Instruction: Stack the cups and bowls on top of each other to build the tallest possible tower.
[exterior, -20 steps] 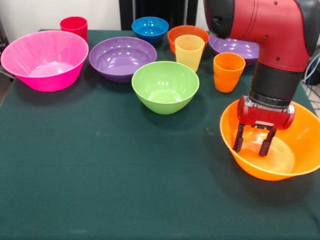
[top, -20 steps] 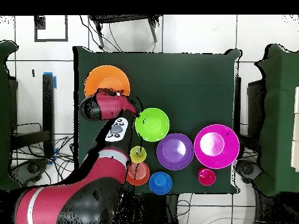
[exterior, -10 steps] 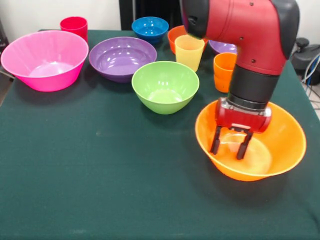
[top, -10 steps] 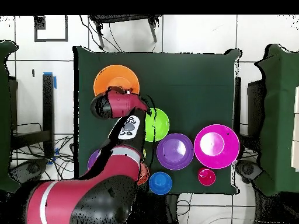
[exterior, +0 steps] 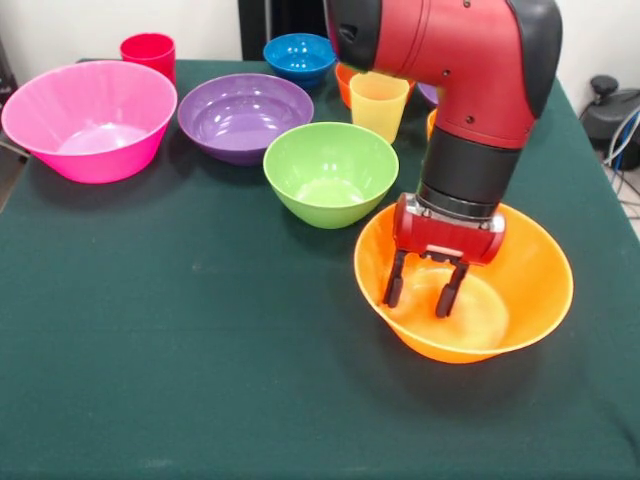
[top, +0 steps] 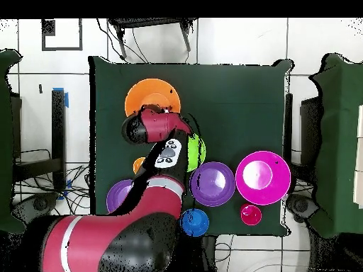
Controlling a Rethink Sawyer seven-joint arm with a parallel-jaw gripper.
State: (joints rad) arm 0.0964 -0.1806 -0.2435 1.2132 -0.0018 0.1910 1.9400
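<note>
Gripper (exterior: 420, 293) hangs inside the big orange bowl (exterior: 530, 290), fingers spread apart and clasping nothing, tips just above the bowl floor. Bowls visible in the front view: big orange, one pink (exterior: 88, 118), one purple (exterior: 245, 115), one green (exterior: 330, 170), one blue (exterior: 300, 55) (the arm hides others behind it). Cups: one red (exterior: 148, 50), one pale yellow (exterior: 378, 103), one orange mostly hidden by the arm; all stand singly on the green table (exterior: 180, 360).

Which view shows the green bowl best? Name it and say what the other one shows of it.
The front view. There the green bowl shows whole: full rim, inside and outer wall, standing on the table beside the big orange bowl. In the overhead view the arm covers most of it, leaving only a green sliver at the arm's edge.
</note>
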